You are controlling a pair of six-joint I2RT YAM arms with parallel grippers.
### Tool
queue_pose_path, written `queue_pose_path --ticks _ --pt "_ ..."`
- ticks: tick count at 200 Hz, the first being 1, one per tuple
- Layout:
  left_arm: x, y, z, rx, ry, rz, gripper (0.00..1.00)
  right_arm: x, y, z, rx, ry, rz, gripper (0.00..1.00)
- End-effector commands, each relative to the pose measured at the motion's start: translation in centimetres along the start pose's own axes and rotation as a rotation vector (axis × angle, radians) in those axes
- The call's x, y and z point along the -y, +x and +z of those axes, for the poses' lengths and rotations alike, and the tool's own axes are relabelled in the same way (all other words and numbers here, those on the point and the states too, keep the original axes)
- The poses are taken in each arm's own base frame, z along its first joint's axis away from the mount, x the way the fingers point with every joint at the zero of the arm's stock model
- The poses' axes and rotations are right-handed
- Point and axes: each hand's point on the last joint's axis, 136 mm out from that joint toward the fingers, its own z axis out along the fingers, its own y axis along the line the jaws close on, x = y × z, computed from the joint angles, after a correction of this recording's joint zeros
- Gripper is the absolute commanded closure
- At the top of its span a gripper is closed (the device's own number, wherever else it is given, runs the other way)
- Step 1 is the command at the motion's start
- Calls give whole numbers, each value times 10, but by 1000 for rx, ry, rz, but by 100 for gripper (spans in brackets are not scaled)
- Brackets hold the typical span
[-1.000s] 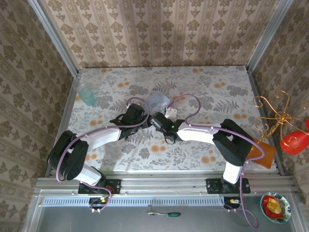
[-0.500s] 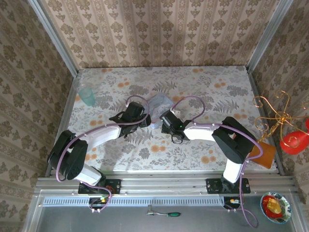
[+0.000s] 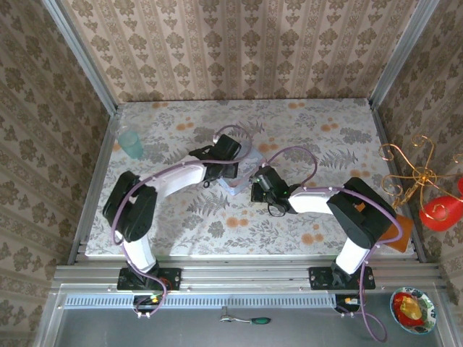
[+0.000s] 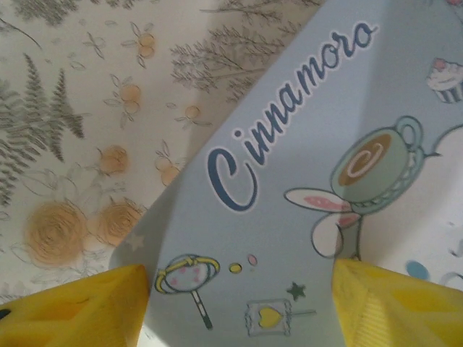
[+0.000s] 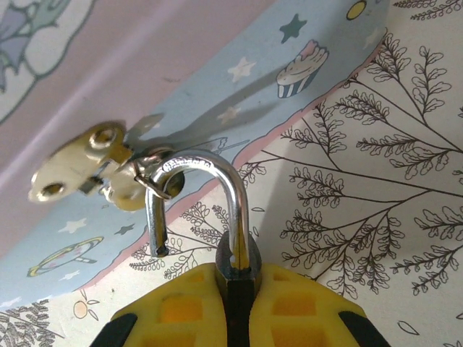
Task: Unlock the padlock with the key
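In the right wrist view, my right gripper (image 5: 239, 307) is shut on the dark body of the tiny padlock (image 5: 236, 253). Its silvery shackle stands sprung, one end free, and hooks through the brass hasp (image 5: 87, 163) on the pale blue box (image 5: 253, 65). In the top view the right gripper (image 3: 255, 184) sits just right of the box (image 3: 233, 185). My left gripper (image 3: 224, 165) hovers over the box from the left, open. Its yellow fingers (image 4: 79, 307) straddle a corner of the printed lid (image 4: 289, 181). The key is hidden.
A teal cup (image 3: 131, 143) stands at the far left of the floral table (image 3: 318, 130). An orange block (image 3: 396, 231) lies by the right edge. Off the table to the right are a gold wire stand (image 3: 412, 170) and a red object (image 3: 441, 211).
The left arm has swung right and forward until its gripper is over the box. The right gripper has shifted a little to the right, and the box has moved nearer with it.
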Motion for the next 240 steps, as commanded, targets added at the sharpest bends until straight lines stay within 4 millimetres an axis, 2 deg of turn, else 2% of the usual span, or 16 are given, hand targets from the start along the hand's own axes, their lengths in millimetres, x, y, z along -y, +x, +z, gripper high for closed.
queue_pose_path --ticks 1,59,83,98,119,150,185,218,240 --pt "-9 29 14 -106 -75 93 31 -4 -10 -6 25 -57 28 100" --pt "-19 59 21 -152 -93 96 32 9 -26 -4 42 -47 68 100" --pt "-17 66 22 -155 -78 94 33 3 -32 -2 34 -59 101 100" --pt "-13 68 21 -154 -70 96 33 -2 -34 -1 21 -55 141 100" --pt "-3 71 21 -155 -47 94 33 7 -31 -3 11 64 207 100" --pt "11 75 21 -156 -12 80 33 4 -36 -5 68 148 281 100" --pt "11 78 20 -158 -12 71 33 19 -50 -8 147 243 366 100" --pt "11 79 19 -149 -5 61 34 12 -61 -2 151 253 394 100" --pt "7 76 16 -117 -16 52 35 20 -65 -1 141 286 420 100"
